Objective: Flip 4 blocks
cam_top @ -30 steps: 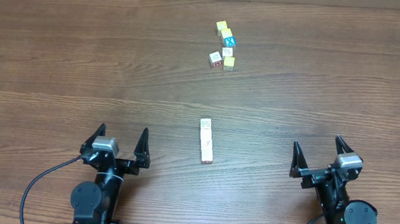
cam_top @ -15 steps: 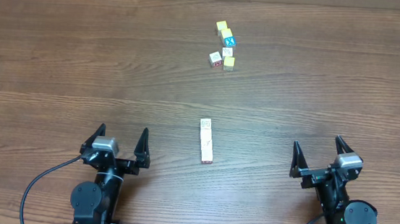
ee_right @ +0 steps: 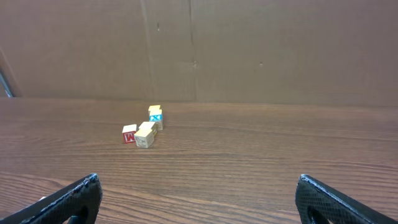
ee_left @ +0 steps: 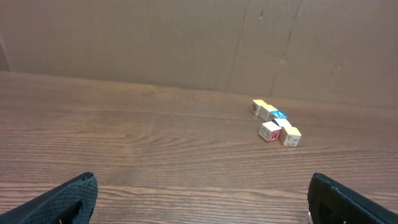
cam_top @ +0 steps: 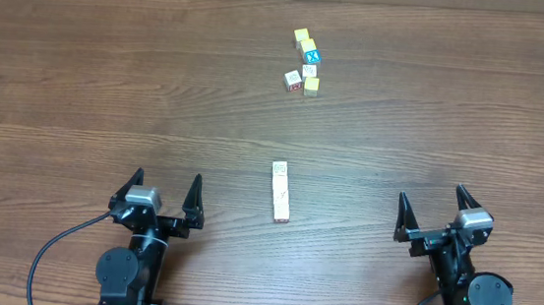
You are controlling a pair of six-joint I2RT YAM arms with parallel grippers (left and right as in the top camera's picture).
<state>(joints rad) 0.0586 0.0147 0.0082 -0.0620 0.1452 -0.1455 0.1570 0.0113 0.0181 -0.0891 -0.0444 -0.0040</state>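
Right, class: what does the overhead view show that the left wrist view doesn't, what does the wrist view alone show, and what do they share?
Only the overhead view shows the right gripper, open, and a long pale bar lying on the table between the two arms. Only the left wrist view shows the broad face of the cardboard wall behind the table. Both show the left gripper, open, and the far cluster of small blocks with the blue X cube among them.

Blocks (cam_top: 293, 79): printed marks too small to read from overhead. Left gripper (ee_left: 200, 190) and right gripper (ee_right: 199, 186): fingers cut off by each wrist view's lower edge.
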